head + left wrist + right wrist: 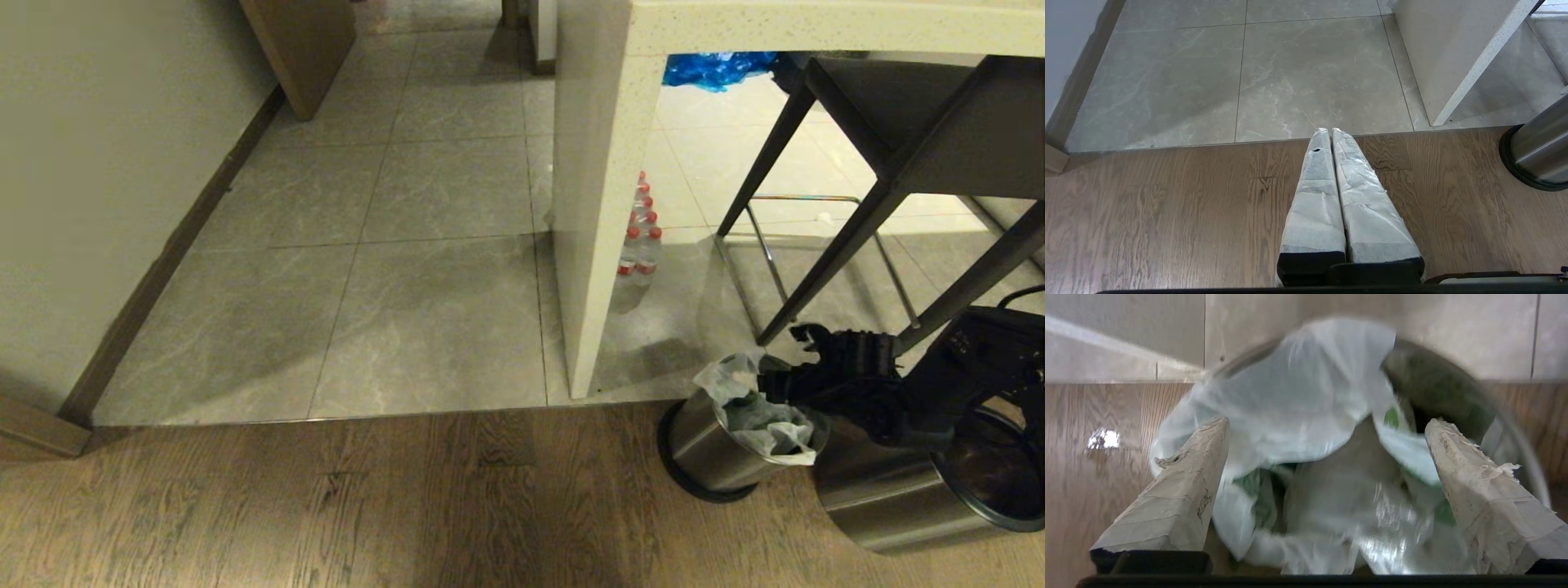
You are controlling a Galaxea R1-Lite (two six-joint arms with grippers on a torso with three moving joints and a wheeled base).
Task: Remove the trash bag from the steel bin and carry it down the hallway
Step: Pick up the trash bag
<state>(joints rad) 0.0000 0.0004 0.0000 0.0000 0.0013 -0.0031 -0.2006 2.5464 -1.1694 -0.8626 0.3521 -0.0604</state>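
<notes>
Water bottles (639, 245) beside counter (604, 204), dark stool (914, 147), blue bag (714, 67)

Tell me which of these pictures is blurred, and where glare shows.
Right wrist view: thin translucent white trash bag and shiny round steel bin smeared by motion blur; a bright glare spot on the brown wooden floor. Head and left wrist views: sharp.

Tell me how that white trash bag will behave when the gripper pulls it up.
The trash bag looks thin and crumpled, so probably floppy and light. It may stretch or tear. The steel bin looks small, so it might lift or tip too.
</notes>
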